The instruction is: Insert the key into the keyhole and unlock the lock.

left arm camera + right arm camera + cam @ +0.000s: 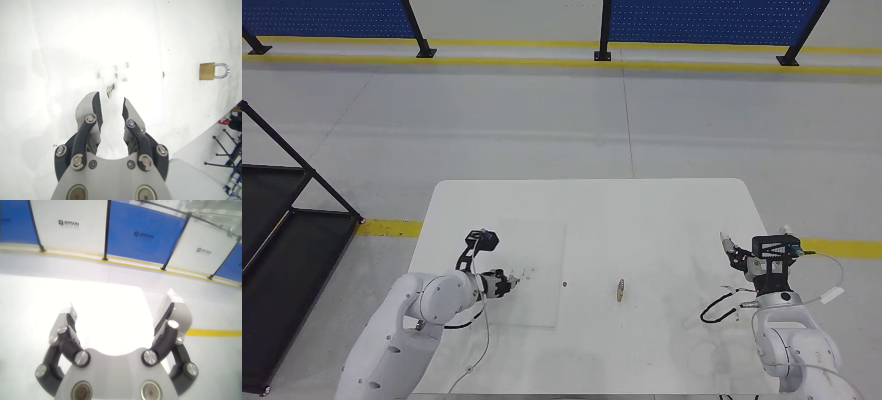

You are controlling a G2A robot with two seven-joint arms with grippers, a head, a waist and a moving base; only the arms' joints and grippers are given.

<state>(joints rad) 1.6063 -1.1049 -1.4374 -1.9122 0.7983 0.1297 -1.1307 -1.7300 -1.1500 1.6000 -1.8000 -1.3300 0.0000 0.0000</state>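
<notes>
A: Starting at the left, our left claw (111, 100) is hanging low over the white surface (56, 47), spread apart and gripping nothing. The small silver key (109, 91) is standing blade down just beyond its tips, nearer one tip than the other.

B: So we are judging this to be the key pick-up. The key is thin and flat, so we are wanting the pads (97, 108) centred either side of its round head and closing gently. Otherwise it may go toppling over among those dark scuffs (116, 74).

A: Agreed. We are also wanting the blade sticking out free, or nothing is left for the keyhole.

B: Moving right, the brass padlock (207, 71) is lying well apart from the key. Its shackle (223, 70) is seated in the body and pointing away from the key. We are not seeing the keyhole from here, and we are guessing it sits in the end opposite the shackle.

A: Then the padlock is needing a hold before any pushing. Farthest right, our right claw (122, 302) is sitting near the surface's right-hand edge, wide apart and empty.

B: We are counting on it to pin the padlock's body.
</notes>
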